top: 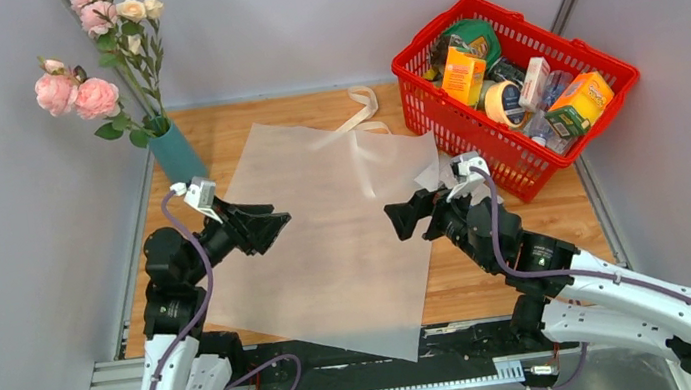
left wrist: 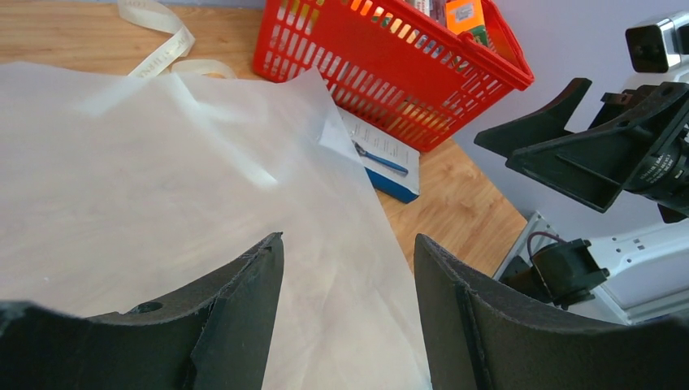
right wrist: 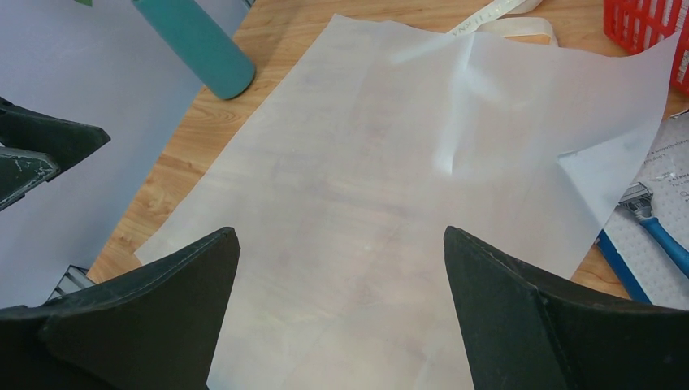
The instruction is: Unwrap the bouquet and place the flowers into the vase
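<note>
Currently the flowers (top: pixel 101 56) stand stems-down in the vase (top: pixel 176 152), which sits upright at the far left corner of the worktop (top: pixel 241 118). The pink and cream heads rise well above the vase rim.

The paper (top: pixel 328 248) lies opened out flat across the middle of the worktop. Its near corner overhangs the near edge, between the two arm bases. The ribbon (top: pixel 366 112) lies loose at the far edge, with its ends running under the far part of the paper.

The left end effector (top: pixel 277 222) hangs over the left edge of the paper with its jaws spread, gripping nothing (its wrist view shows only paper between the fingers (left wrist: pixel 244 317)). The right end effector (top: pixel 397 220) hangs over the right part of the paper, facing the left one. Its jaws are spread wide and also grip nothing. The two are apart, with open paper between them.

The basket (top: pixel 506 63), filled with assorted goods, occupies the far right corner. A flat pack (left wrist: pixel 390 158) holding a blue-handled razor lies just beside the basket, with the right corner of the paper partly covering it.
</note>
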You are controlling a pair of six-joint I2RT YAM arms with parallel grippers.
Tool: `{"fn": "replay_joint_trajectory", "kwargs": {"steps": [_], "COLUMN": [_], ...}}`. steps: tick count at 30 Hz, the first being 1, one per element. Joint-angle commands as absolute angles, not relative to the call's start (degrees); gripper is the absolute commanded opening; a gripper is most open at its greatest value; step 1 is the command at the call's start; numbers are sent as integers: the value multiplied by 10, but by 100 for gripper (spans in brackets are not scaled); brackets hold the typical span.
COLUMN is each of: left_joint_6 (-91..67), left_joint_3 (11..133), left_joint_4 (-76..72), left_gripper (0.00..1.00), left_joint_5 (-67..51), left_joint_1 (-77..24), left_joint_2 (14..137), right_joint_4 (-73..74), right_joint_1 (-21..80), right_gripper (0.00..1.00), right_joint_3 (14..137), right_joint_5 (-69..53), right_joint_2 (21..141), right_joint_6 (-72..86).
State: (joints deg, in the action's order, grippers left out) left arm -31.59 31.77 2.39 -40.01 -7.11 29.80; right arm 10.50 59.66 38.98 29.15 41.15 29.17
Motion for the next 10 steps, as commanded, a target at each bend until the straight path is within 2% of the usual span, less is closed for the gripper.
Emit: {"fn": "replay_joint_trajectory", "kwargs": {"steps": [1,10], "left_joint_6": [-308,-317], "left_joint_3": [321,316], "left_joint_4": [17,17], "left_gripper": [68,68], "left_joint_5": [-402,-404], "left_joint_1": [-73,-74], "left_joint_2": [300,304], "right_joint_4": [105,105], "right_joint_1": [598,598], "right_gripper": [100,100], "right_joint_3": [397,402], "right_joint_5": [308,315], "right_joint_2": [410,418], "right_joint_6": [299,303]}}
